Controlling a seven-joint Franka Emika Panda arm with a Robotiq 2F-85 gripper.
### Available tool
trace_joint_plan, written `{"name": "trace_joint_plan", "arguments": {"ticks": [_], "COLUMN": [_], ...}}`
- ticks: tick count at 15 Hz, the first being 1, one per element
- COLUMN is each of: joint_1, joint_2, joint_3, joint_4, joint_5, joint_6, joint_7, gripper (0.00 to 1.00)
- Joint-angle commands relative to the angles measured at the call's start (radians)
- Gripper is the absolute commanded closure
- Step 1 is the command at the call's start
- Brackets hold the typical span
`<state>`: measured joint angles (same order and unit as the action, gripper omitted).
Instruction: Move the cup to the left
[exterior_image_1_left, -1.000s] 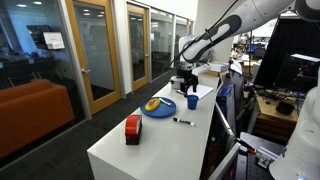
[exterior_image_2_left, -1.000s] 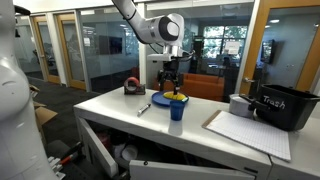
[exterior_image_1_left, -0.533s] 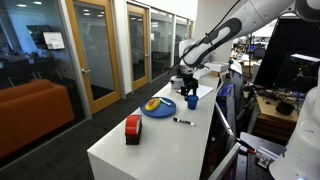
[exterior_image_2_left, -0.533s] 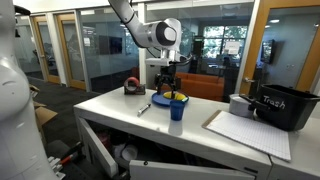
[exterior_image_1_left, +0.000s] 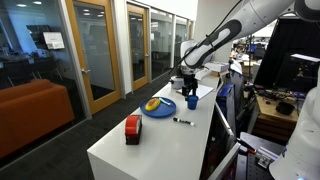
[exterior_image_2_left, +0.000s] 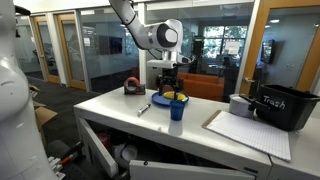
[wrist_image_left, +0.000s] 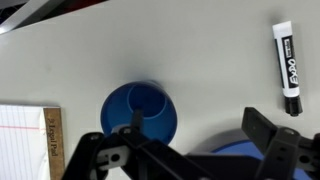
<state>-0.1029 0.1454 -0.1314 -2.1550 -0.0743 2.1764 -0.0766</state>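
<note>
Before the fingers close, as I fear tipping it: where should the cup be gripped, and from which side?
Take the cup by its upper wall, coming straight down from above. It stands upright, narrow and round, so the open gripper can probably span it. The plate lies close beside it, so a side approach looks crowded.
</note>
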Motion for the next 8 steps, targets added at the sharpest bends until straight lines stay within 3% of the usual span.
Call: {"name": "trace_joint_plan", "arguments": {"ticks": [1,8], "joint_1": [-0.022,-0.037], "joint_2": [0.031,0.090], "joint_3": [0.002,0.008], "joint_4": [0.017,0.002], "joint_5": [0.009,0.013], "joint_6": [0.030,0.079], "joint_7": [-0.058,-0.117], "gripper": [0.00,0.00]}}
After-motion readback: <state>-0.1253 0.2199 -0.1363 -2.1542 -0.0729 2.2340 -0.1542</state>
